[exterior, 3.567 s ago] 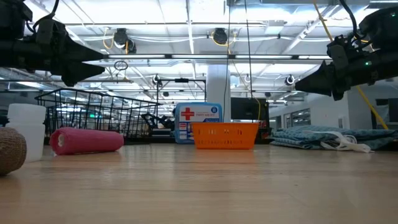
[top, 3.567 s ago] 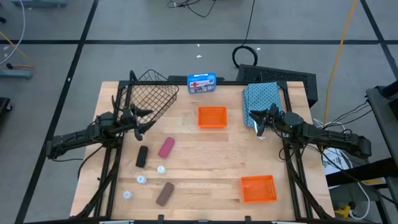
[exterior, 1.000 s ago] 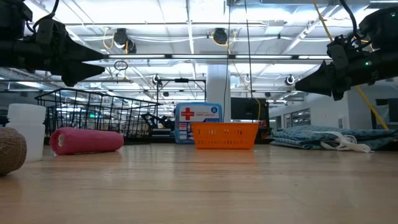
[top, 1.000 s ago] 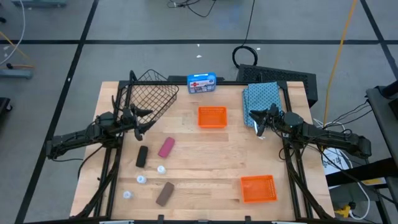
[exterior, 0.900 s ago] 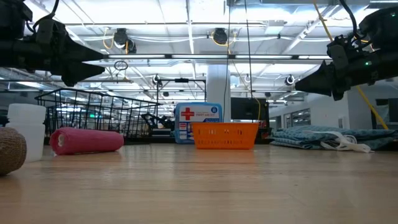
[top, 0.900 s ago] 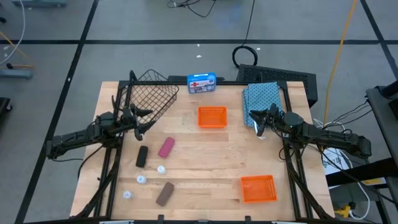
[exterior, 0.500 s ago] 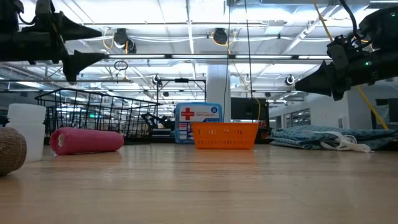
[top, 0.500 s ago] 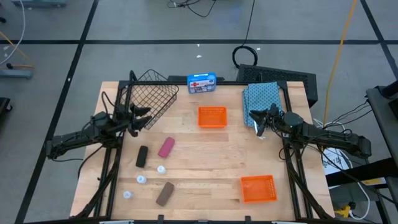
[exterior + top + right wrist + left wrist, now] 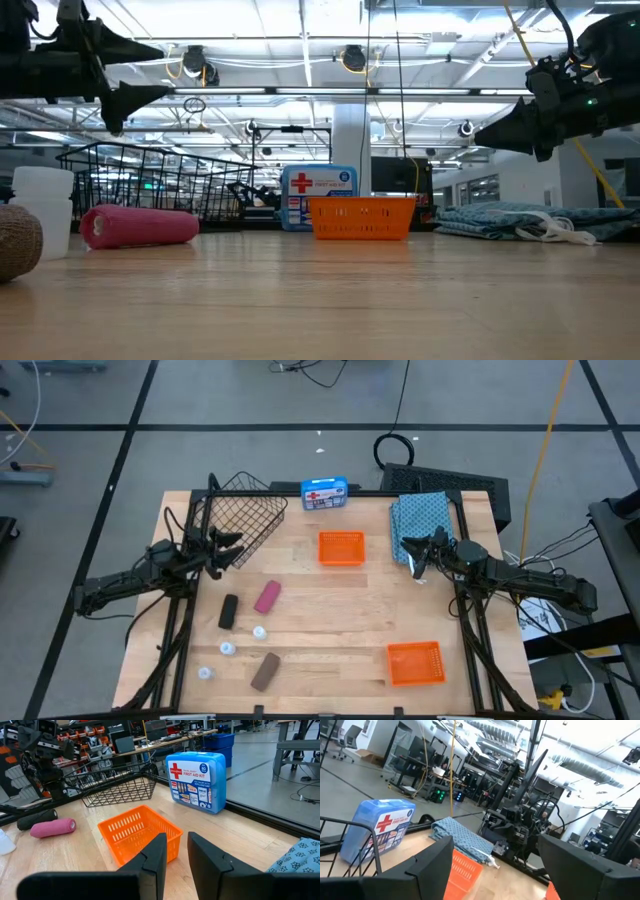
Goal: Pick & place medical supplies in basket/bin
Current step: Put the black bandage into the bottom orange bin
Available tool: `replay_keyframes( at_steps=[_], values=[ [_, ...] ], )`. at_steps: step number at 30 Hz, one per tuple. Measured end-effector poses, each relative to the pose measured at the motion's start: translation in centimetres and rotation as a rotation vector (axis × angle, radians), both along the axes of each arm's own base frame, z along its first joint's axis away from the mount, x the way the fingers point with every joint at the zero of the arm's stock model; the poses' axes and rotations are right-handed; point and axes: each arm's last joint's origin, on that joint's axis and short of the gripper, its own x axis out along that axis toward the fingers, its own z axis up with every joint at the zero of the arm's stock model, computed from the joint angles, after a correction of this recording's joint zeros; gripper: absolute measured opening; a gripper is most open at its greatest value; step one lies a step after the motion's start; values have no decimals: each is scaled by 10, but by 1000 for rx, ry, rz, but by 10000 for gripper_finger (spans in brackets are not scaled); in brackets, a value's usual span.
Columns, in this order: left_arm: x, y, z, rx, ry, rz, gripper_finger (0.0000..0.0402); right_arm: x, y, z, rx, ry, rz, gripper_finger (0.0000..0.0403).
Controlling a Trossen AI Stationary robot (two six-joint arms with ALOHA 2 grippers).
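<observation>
Both claws hang empty: left claw (image 9: 222, 548) wide, right claw (image 9: 415, 556) nearly closed.

We see a dark wire-mesh basket (image 9: 243, 511), a blue box (image 9: 324, 493) with a red-and-white label, two orange trays (image 9: 341, 547), a teal patterned cloth (image 9: 421, 518), black roll (image 9: 229, 611), pink roll (image 9: 267, 597), brown roll (image 9: 265, 671), white vials (image 9: 227, 649), on a pale wood table (image 9: 330, 620)

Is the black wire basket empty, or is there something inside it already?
Empty. In the high view only bare wood shows through the wire basket, and the rolls, such as the pink roll, lie on the table outside it.
</observation>
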Motion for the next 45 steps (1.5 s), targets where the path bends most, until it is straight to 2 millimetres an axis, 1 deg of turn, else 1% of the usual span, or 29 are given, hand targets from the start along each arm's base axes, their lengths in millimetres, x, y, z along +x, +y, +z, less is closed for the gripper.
replay_keyframes(
  at_steps=[7, 11, 14, 16, 18, 21, 23, 26, 29, 31, 33, 36, 40, 43, 45],
  values=[
    [0, 0, 1, 1, -6, -5, 301, 0, 0, 0, 0, 0, 0, 71],
    [0, -4, 3, -40, -33, -115, 301, 0, 0, 0, 0, 0, 0, 71],
    [-2, -9, 17, -60, -56, -214, 301, 0, 0, 0, 0, 0, 0, 71],
    [-4, -13, 30, -75, -19, -248, 301, 0, 0, 0, 0, 0, 0, 71],
    [-4, -16, 39, -118, 103, -259, 301, 0, 0, 0, 0, 0, 0, 71],
    [-2, -19, 51, -221, 339, -244, 301, 0, 0, 0, 0, 0, 0, 71],
    [3, -22, 57, -300, 508, -244, 301, 0, 0, 0, 0, 0, 0, 71],
    [17, -30, 60, -403, 740, -272, 301, 0, 0, 0, 0, 0, 0, 71],
    [35, -43, 56, -493, 945, -343, 301, 0, 0, 0, 0, 0, 0, 71],
    [47, -53, 51, -539, 1055, -415, 301, 0, 0, 0, 0, 0, 0, 71],
    [56, -64, 42, -583, 1160, -445, 301, 0, 0, 0, 0, 0, 0, 71],
    [60, -77, 27, -666, 1301, -388, 301, 0, 0, 0, 0, 1, 1, 71],
    [53, -87, 13, -802, 1457, -161, 301, 0, 0, 0, 0, 0, 0, 71],
    [43, -91, 7, -874, 1499, 47, 301, 0, 0, 0, 0, 0, 0, 71],
    [39, -94, 6, -918, 1485, 160, 301, 0, 0, 0, 0, 0, 0, 71]
  ],
)
